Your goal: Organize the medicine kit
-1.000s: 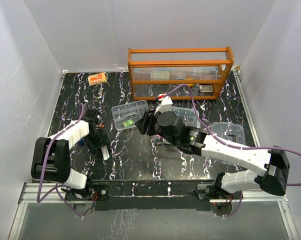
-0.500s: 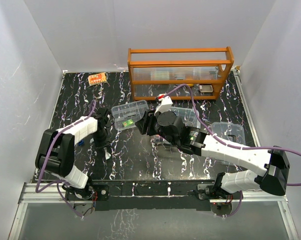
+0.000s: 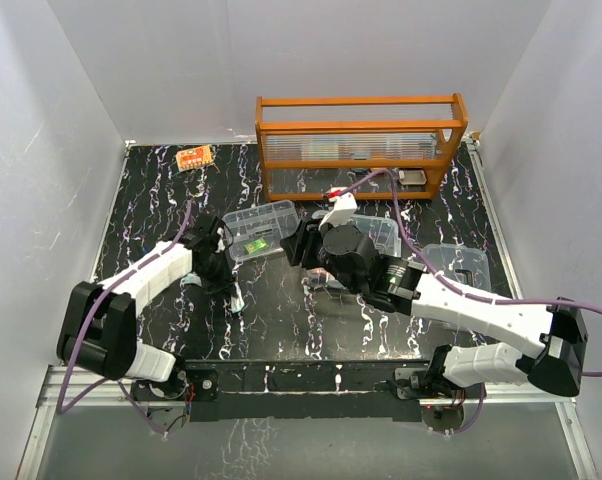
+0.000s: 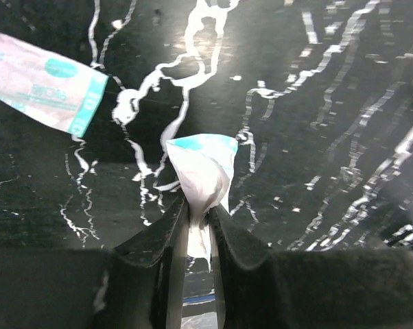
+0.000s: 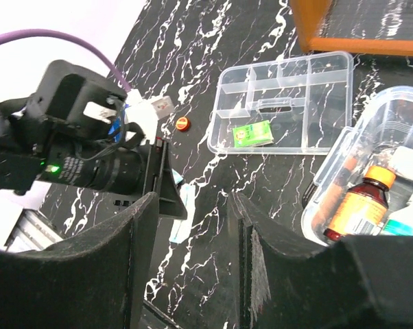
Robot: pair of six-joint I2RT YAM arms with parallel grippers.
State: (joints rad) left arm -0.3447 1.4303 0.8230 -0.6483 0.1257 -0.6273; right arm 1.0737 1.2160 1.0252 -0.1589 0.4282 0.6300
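Note:
My left gripper (image 4: 199, 205) is shut on a white and teal sachet (image 4: 201, 168), which it holds low over the black marbled table. In the top view, the left gripper (image 3: 224, 275) is just in front of the clear divided tray (image 3: 261, 230). The tray (image 5: 285, 103) holds one green packet (image 5: 253, 133). My right gripper (image 5: 193, 226) is open and empty, above the table between the tray and the clear kit box (image 5: 392, 130). The box holds an orange-capped bottle (image 5: 361, 202). The clear handled lid (image 3: 459, 265) lies at the right.
A second white and teal sachet (image 4: 45, 86) lies on the table left of the held one. An orange wooden rack (image 3: 361, 140) stands at the back. An orange packet (image 3: 194, 157) lies at the back left. A small orange cap (image 5: 182, 123) lies near the tray.
My left gripper has closed on the sachet and moved slightly right. My right arm has shifted slightly right.

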